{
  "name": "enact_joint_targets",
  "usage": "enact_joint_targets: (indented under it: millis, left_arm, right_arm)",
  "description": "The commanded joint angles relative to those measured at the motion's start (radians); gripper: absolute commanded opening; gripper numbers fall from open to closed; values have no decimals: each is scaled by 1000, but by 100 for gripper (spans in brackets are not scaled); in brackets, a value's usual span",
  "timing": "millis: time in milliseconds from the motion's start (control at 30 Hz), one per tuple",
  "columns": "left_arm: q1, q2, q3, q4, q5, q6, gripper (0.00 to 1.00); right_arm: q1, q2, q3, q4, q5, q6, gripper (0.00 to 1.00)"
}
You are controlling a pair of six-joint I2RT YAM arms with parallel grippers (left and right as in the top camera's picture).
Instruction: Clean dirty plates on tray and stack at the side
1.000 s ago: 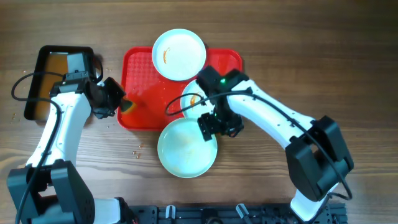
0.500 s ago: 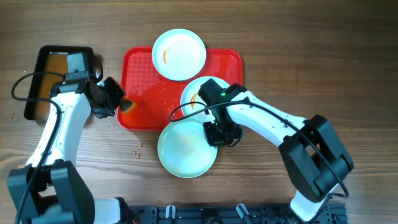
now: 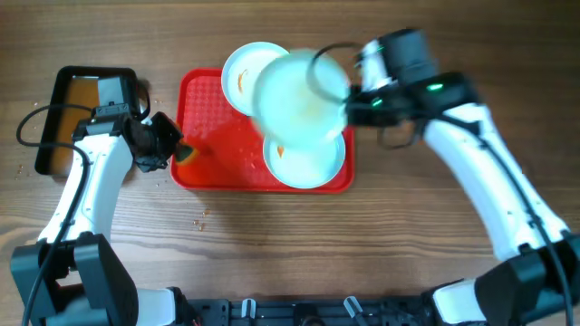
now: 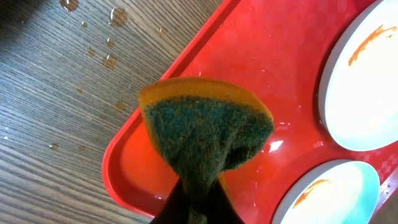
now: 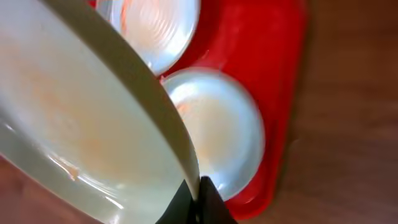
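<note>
The red tray (image 3: 213, 136) lies mid-table. Two white plates rest on it: one at the back (image 3: 237, 72) with an orange smear, one at the front right (image 3: 304, 165), also smeared. A third plate (image 3: 299, 95) hangs blurred and tilted above them, with my right gripper (image 3: 349, 95) shut on its rim. In the right wrist view the held plate (image 5: 81, 124) fills the left, pinched at my right gripper (image 5: 198, 193). My left gripper (image 4: 198, 202) is shut on a green-and-yellow sponge (image 4: 205, 124) over the tray's left edge (image 4: 124, 155).
A black pan (image 3: 56, 136) of brownish water sits at the far left, beside the left arm. Water drops (image 4: 109, 59) dot the wooden table left of the tray. The right arm reaches in from the front right.
My right gripper closed on the rim of the plate that lay in front of the tray and lifted it up over the tray. The left arm and sponge stayed put.
</note>
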Motion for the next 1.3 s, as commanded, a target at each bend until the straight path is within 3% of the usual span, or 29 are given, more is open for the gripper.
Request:
enact_joint_targets:
  millis: [0,167,367,400,467,533,600,667,700,767,900,967,1033,1267]
  left_arm:
    - [3,10,14,3,1,12,4]
    - [3,10,14,4,1,12,4]
    - [3,10,14,11,1,13,4]
    - [4,10,14,11,1,21,4]
    - [4,10,14,10,1,62,4]
    - [4,10,14,14,1,61,4]
    - [3,10,14,34,1,62,4]
    - [3,10,14,54,3,61,4]
    - [1,10,14,63,8,61,4]
    - [-15,10,14,71,9,61,4]
    - [-55,10,14,75,8,61,4]
    - [-69,10,14,75,8,62,4]
    - [-69,10,14,75,8,61,4]
    - [-69,10,14,76,8,61,4]
  right_arm:
    - [-188,24,8,34,109,42,4]
    - [-412,198,8,92,160,132,4]
    - [-439,381,8,89,153,137,6]
    - [-439,385,8,84,149,135,20]
    - [-439,374,31,74,-47,5,82]
    - [-434,343,77,30,-162,-20,82]
    - [-376,296,148,11,-397,-180,84]
    - [-293,293,219,-22,-345,-178,86]
    - [-194,294,263,-43,-226,-177,96]
    - [-67,310,317,-72,-71,-178,100]
    - [94,388,332,222,251,-82,99]
    - [117,472,332,349,243,-68,99]
    - [120,574,332,429,222,-13,90]
    - [121,755,332,528,31,35,91]
